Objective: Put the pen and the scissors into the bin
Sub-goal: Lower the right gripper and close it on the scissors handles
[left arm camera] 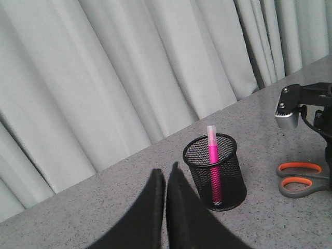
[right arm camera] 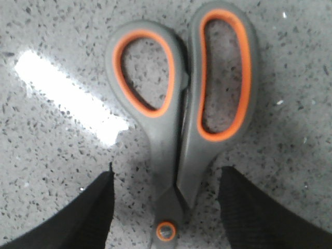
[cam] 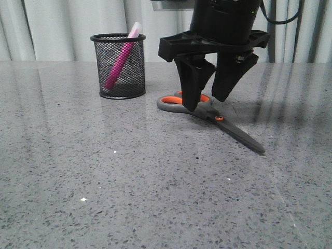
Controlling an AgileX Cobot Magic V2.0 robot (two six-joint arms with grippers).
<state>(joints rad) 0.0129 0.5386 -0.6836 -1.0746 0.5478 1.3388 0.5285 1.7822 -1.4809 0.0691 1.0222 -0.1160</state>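
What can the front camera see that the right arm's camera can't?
Of the two, only the front view shows the bin with the pen standing inside, the scissors' long blades, and the curtain. Only the right wrist view shows both orange-lined handle loops close up, between the open right gripper. Both show the scissors lying flat on the table.

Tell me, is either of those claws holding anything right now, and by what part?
Nothing is held. The right gripper is open, its fingers straddling the scissors near the pivot without closing. The left gripper is shut on nothing. The pen already stands in the bin.
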